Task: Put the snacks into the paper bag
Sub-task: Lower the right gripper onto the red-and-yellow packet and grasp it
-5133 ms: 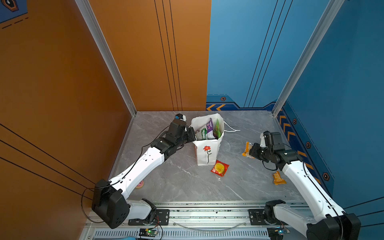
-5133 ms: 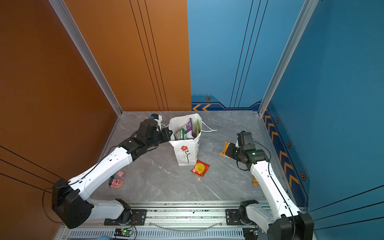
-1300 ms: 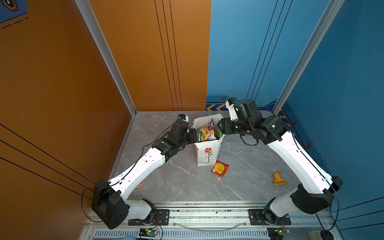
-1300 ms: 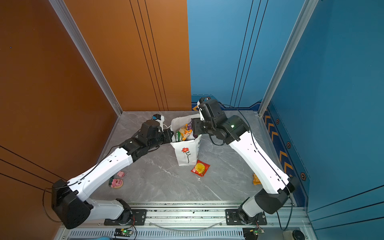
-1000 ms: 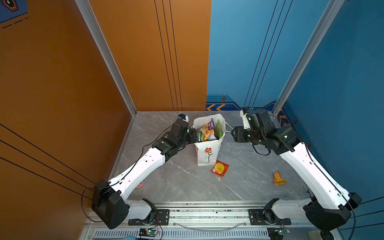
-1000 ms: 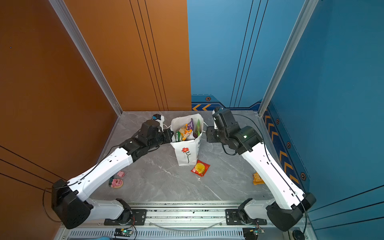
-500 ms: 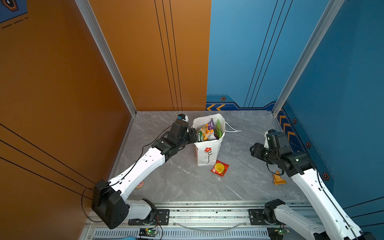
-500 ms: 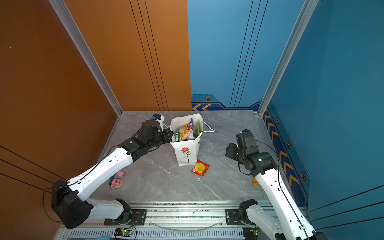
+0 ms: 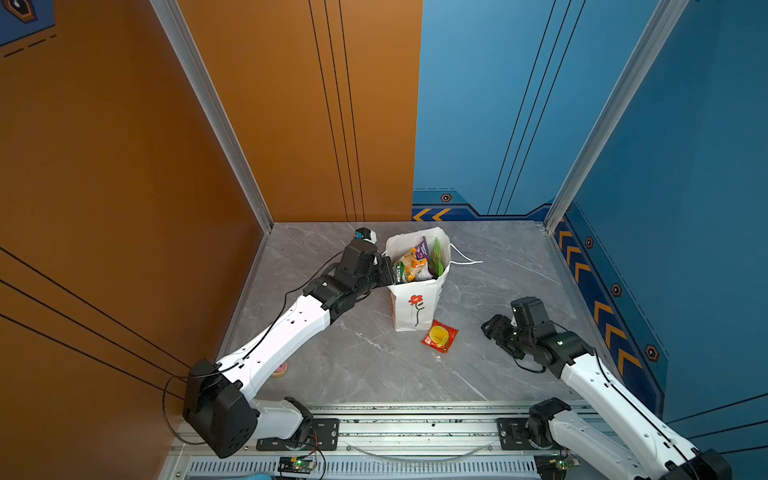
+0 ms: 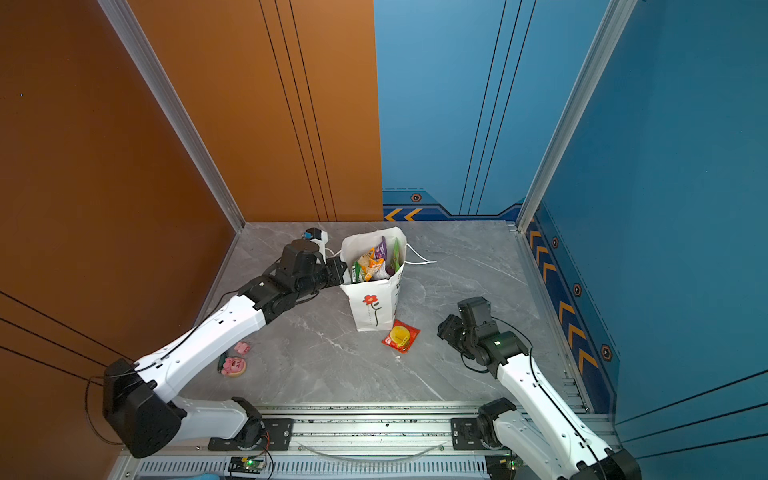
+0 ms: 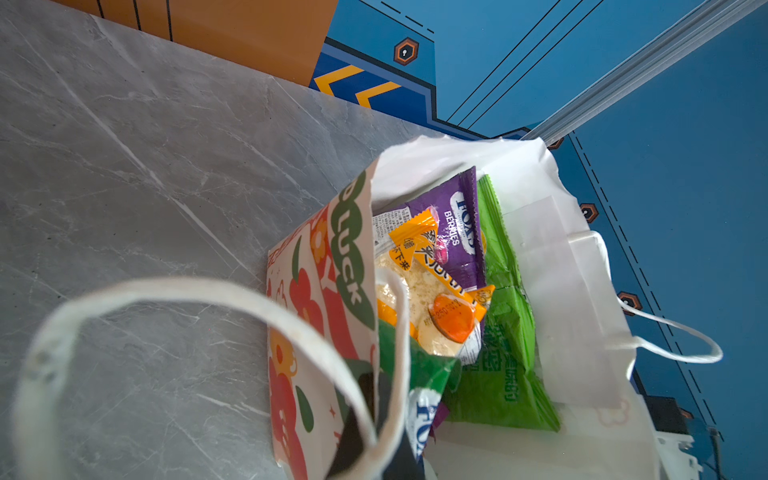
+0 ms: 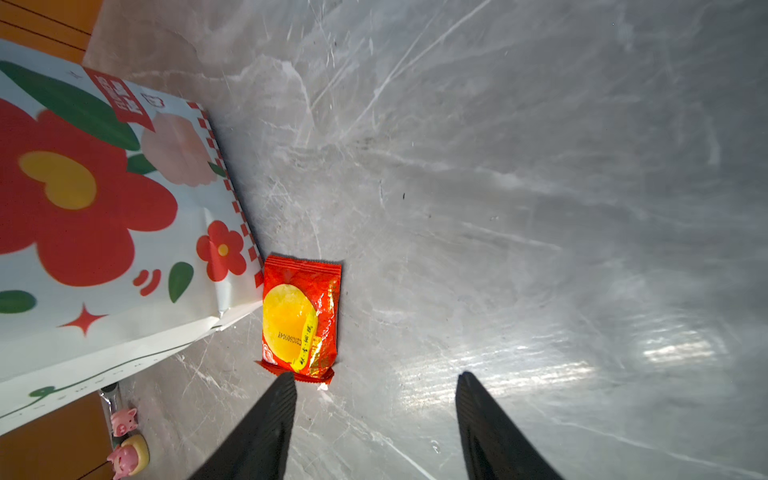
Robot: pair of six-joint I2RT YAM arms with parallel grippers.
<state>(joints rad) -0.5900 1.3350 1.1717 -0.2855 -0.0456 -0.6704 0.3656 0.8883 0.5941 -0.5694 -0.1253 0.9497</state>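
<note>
In a top view the left gripper (image 9: 385, 271) is clamped on the rim of the tall white paper carrier bag (image 9: 415, 309). The flat red foil packet with a yellow circle (image 9: 439, 336) lies just beside its base. The left wrist view shows foil snack packets (image 11: 436, 291) inside. In the right wrist view the right gripper (image 12: 376, 376), jaws apart, sits off-centre: centre it over the red packet before pinching.
</note>
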